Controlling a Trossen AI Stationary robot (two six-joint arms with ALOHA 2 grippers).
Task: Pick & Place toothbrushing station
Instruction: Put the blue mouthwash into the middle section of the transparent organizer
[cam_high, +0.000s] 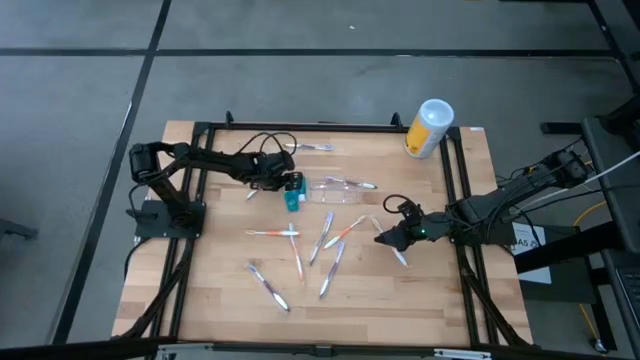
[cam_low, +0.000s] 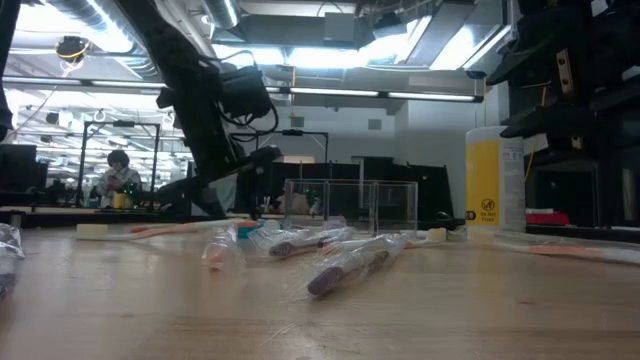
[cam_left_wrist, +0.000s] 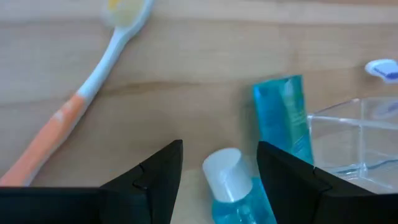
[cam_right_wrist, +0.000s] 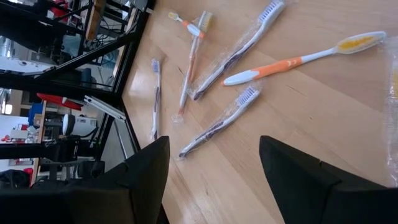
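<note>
The toothbrushing station (cam_high: 340, 192) is a clear, boxy, compartmented holder on the bench (cam_high: 220, 300). Left gripper (cam_left_wrist: 219, 163) fingers spread around a teal tube (cam_left_wrist: 233, 196); right gripper (cam_right_wrist: 214, 168) fingers wide, empty.

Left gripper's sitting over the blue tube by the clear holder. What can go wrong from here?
1. The left gripper is open around the blue toothpaste tube, not the clear holder; closing probably grabs the tube.
2. The tube lies right beside the holder's wall, so a finger may knock it.
3. Toothbrushes scattered in front of the holder clutter any set-down spot.
</note>
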